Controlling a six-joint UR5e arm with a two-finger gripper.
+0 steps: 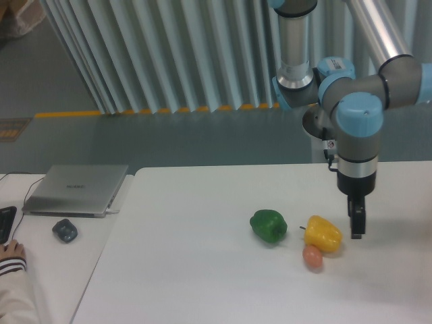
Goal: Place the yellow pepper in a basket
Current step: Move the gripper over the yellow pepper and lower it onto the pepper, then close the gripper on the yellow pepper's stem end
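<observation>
The yellow pepper (pixel 322 233) lies on the white table (pixel 202 270), right of centre. It is glossy and lobed, with its short stem pointing left. My gripper (pixel 356 233) hangs pointing down just to the right of the pepper, apart from it, with its tips well above the table top. It shows as one narrow dark bar seen edge-on, so I cannot tell how its jaws stand. It holds nothing that I can see. No basket is in view.
A green bell pepper (pixel 268 225) lies left of the yellow one. A small orange-pink egg-shaped thing (pixel 312 256) touches the yellow pepper's front. On a side desk at the left are a closed laptop (pixel 77 189), a mouse (pixel 65 230) and a person's hand (pixel 12 253).
</observation>
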